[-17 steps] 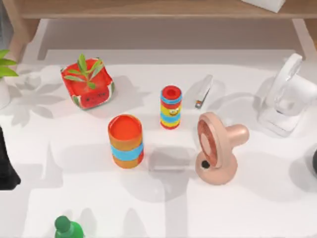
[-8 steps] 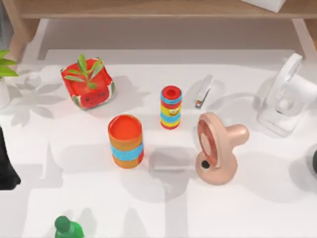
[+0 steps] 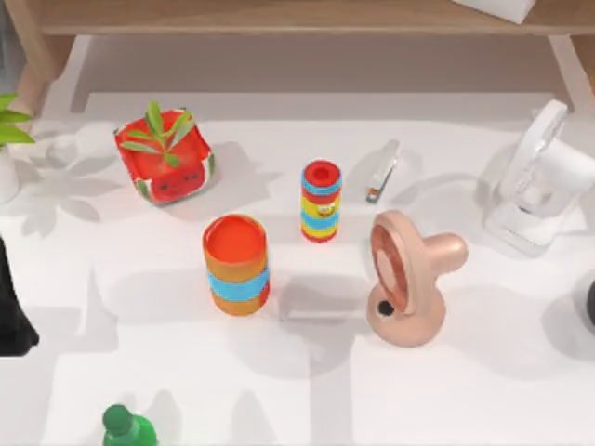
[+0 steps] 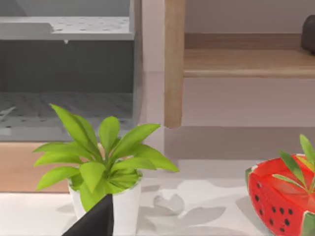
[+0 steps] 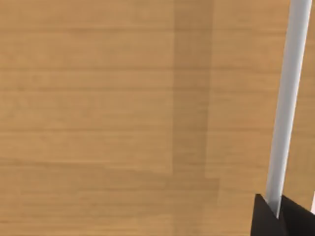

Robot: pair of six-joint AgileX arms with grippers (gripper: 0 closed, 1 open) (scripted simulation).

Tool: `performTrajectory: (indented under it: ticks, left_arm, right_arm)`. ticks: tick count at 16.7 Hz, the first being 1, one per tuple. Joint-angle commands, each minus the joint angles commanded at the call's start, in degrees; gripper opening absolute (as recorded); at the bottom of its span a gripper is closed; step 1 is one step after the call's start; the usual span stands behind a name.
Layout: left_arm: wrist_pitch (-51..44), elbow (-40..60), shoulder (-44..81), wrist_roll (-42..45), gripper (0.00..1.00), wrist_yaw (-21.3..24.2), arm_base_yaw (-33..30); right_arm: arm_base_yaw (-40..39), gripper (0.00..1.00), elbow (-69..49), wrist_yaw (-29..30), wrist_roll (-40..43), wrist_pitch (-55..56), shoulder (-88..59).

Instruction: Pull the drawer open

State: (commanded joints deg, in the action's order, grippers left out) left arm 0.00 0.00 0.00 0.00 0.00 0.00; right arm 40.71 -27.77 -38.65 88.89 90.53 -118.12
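In the right wrist view, the drawer's wooden front is seen from very close. A pale bar handle runs across it. My right gripper has a black fingertip pressed against each side of that bar, with no gap showing. A dark part of the right arm shows at the right edge of the top view. My left arm is parked at the table's left edge. One black finger of it points toward a potted plant.
On the white table stand a watermelon-patterned pot, an orange-and-blue cup, a striped cylinder, a stapler, a pink fan, a white ring-shaped stand and a green bottle. A wooden shelf lines the far side.
The white stand at the right looks slightly different in its middle. The arms' visible parts and the other table objects have stayed put.
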Motion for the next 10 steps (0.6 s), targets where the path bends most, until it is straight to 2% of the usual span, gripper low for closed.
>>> performTrajectory:
  ticks: [2, 10]
  left_arm:
    - [0.0, 0.0, 0.0, 0.0, 1.0, 0.0, 0.0]
    - [0.0, 0.0, 0.0, 0.0, 1.0, 0.0, 0.0]
  right_arm:
    - [0.0, 0.0, 0.0, 0.0, 0.0, 0.0, 0.0]
    - [0.0, 0.6, 0.0, 0.0, 0.0, 0.0, 0.0]
